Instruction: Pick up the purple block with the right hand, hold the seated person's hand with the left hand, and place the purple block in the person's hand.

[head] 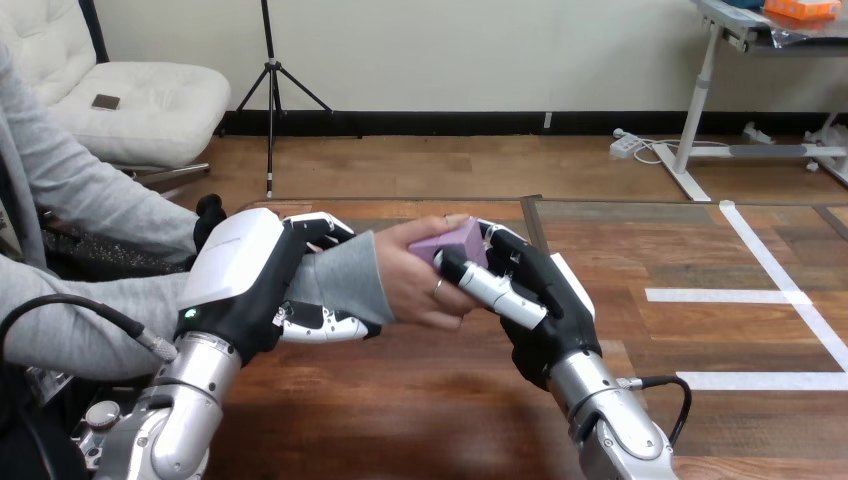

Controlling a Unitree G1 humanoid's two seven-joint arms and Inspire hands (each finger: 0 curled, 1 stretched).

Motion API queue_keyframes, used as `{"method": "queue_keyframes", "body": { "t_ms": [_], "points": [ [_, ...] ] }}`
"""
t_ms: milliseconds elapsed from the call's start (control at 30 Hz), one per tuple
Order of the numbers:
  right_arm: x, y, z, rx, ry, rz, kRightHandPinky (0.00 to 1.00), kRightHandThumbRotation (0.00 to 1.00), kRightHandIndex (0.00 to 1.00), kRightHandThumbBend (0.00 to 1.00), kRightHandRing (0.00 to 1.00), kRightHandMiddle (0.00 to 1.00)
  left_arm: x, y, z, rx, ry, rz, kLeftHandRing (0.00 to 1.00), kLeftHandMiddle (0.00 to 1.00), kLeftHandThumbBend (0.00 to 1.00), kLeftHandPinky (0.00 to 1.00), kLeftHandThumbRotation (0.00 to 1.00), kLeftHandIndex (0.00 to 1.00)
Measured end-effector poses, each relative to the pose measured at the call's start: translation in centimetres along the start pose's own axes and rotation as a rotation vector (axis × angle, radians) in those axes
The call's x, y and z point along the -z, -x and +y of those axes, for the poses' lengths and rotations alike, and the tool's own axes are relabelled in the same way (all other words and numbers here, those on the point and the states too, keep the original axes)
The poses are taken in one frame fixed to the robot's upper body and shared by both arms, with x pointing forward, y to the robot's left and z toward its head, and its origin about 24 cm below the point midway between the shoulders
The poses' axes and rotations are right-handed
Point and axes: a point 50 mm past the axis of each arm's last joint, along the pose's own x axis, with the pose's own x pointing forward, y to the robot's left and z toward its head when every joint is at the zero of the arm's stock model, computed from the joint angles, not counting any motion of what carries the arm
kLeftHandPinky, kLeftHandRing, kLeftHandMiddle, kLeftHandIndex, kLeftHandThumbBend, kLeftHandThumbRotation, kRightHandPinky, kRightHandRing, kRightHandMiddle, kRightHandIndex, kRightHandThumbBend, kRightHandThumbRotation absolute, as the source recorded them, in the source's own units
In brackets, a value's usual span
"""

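The purple block (pixel 455 243) sits above the table's middle, pinched between the thumb and fingers of my right hand (pixel 530 295). The person's hand (pixel 425 280) comes in from the left and lies against the block, its fingers under and around the near side. My left hand (pixel 250 275) is curled round the person's wrist, over the grey sleeve (pixel 335 280), with fingers above and below it. Both my hand and the person's hand touch the block.
The wooden table (pixel 420 400) stretches toward me below the hands. White tape lines (pixel 770 295) mark its right part. The person's other arm (pixel 60 310) rests at the left edge.
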Motion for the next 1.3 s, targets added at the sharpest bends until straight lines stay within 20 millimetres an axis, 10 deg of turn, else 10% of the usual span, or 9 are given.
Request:
{"method": "queue_keyframes", "body": {
  "t_ms": [1300],
  "points": [
    [1.6,2.8,-2.1,0.006,0.051,0.039,0.67,0.75,0.78,0.84,0.75,0.78,-1.1,1.4,0.7,0.045,0.379,-0.116,0.73,0.76,0.83,0.58,0.61,0.77]
  ]
}}
